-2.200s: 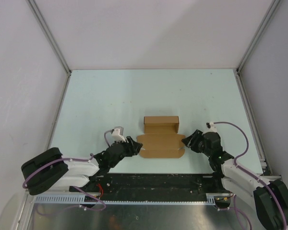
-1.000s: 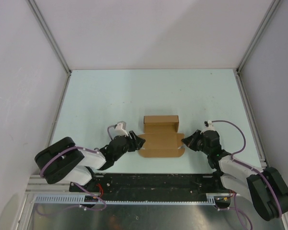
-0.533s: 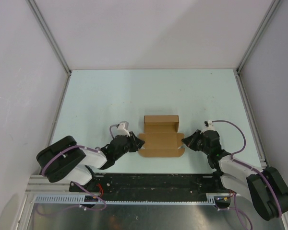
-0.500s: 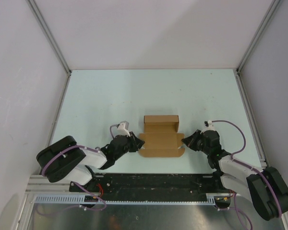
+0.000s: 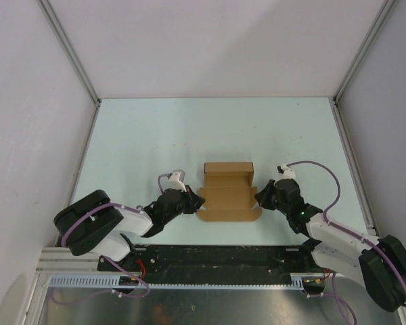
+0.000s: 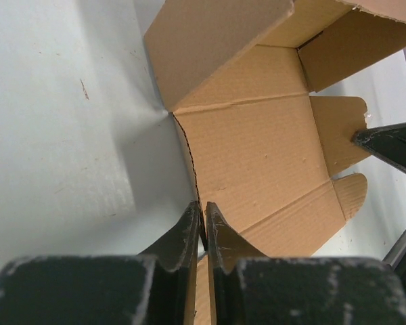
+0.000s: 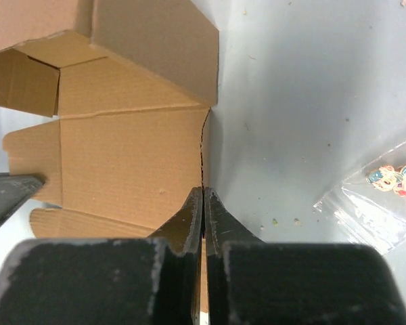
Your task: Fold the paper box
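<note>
While the box [image 5: 227, 194] sits half-folded on the table [image 5: 155, 135] near the front edge, btwn your two arms, you've got the left gripper [image 5: 196, 201] clamped on its left flap edge & the right gripper [image 5: 259, 196] pinched tight on the right edge. Rear section's folded up.

No readable text or labels anywhere.

Bright, even light casts soft shadows; both wrist views blur the near fingers [image 6: 178, 242], overhead is sharp.
</note>
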`<state>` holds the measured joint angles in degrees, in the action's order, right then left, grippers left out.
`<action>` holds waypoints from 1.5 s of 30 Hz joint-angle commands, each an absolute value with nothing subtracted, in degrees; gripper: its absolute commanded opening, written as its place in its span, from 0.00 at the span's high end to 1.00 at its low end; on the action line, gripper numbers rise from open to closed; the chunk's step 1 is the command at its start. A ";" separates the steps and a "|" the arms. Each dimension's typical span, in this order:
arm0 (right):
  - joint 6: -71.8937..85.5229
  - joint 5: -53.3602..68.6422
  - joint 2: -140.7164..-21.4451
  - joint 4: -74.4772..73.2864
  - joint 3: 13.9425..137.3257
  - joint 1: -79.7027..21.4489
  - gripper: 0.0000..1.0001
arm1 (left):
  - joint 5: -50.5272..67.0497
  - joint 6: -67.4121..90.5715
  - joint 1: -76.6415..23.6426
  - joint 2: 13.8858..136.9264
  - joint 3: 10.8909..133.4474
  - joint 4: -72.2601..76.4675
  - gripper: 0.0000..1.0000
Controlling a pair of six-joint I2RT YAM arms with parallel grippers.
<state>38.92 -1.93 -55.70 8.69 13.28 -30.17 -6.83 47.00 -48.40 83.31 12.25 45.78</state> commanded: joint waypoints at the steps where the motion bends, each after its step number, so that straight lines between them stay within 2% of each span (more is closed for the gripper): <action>1: 35.69 -12.63 -57.64 3.61 18.71 -35.58 1.00 | -4.57 45.70 -48.25 83.58 14.24 47.02 0.89; 8: 33.31 -26.53 -65.28 -2.72 26.09 -47.17 1.00 | -4.22 45.70 -48.25 83.23 13.97 46.76 0.89; 22: 27.86 -46.74 -84.44 -9.58 38.14 -61.25 1.00 | -4.04 46.05 -48.25 83.41 13.80 46.49 0.87; 35: 27.33 -57.83 -100.44 -18.01 47.80 -67.41 0.99 | -3.96 46.67 -48.25 83.85 13.62 46.41 0.84; 45: 30.85 -61.61 -103.36 -22.50 50.89 -69.35 0.94 | -4.22 46.93 -48.25 83.50 13.27 46.41 0.81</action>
<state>26.94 -60.29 -102.48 -20.18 49.28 -68.75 -5.54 46.52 -48.25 83.37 12.25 45.32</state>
